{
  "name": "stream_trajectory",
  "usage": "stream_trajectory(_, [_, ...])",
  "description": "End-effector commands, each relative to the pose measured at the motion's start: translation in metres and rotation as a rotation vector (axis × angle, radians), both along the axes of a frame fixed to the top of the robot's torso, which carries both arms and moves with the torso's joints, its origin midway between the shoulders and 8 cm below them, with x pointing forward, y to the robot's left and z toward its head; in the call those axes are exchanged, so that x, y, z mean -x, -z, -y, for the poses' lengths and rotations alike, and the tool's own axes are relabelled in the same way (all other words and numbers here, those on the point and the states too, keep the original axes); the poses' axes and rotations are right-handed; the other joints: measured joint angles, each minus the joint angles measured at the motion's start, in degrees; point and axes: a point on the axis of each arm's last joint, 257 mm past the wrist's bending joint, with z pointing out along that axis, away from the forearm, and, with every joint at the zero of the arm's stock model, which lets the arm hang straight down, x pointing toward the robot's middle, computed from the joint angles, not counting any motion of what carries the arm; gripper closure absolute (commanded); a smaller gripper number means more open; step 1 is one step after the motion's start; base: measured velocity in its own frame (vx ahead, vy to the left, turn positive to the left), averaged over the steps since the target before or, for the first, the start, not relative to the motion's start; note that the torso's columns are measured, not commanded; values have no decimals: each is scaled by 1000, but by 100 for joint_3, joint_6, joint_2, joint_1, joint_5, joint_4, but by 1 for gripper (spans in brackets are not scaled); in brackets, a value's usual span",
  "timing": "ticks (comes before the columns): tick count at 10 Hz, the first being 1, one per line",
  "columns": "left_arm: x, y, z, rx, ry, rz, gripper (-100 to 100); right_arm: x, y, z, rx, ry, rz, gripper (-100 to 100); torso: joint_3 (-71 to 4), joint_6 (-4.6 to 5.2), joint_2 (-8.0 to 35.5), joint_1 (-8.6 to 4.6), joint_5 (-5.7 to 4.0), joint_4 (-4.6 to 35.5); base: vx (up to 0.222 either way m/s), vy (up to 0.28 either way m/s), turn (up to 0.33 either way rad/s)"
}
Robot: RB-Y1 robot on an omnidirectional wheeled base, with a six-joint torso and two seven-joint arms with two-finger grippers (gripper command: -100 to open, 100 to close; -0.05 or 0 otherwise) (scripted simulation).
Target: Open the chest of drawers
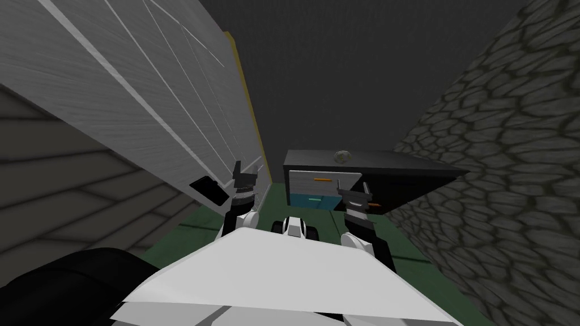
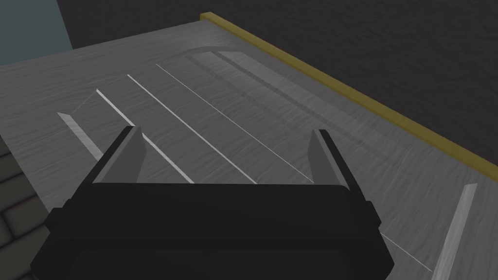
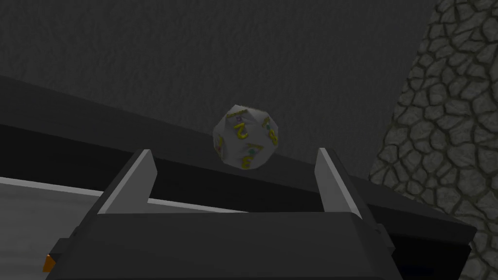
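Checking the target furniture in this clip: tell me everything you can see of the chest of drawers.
The chest of drawers stands on the green floor ahead, near the stone-patterned wall. Its body and flat top look dark. The front shows a light grey upper drawer with a thin orange handle and a blue drawer below; both look shut. A pale many-sided ball with yellow marks rests on top. The open right gripper hovers before the front; contact cannot be told.
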Motion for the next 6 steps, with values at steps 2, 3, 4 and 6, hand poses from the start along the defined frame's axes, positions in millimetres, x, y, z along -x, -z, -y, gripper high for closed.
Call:
stream_trajectory(2, [0, 0, 0, 0, 0, 0, 0, 1, 17, 7, -147, -45, -3, -100, -2, 3, -3, -3, -1, -1, 25, -2, 146])
stream_trajectory(3, [0, 0, 0, 0, 0, 0, 0, 1, 17, 7, -156, -50, -1, -100, -2, 6, -1, -5, 0, -1, 11, -4, -23])
stream_trajectory(4, [0, 0, 0, 0, 0, 0, 0, 1, 29, 13, -226, -60, -10, -100, 1, 6, 4, -4, -1, 1, 17, 0, 194])
stream_trajectory(6, [0, 0, 0, 0, 0, 0, 0, 1, 41, 19, -312, -77, -14, -100, -1, 5, 0, -3, 0, 0, 24, -4, 188])
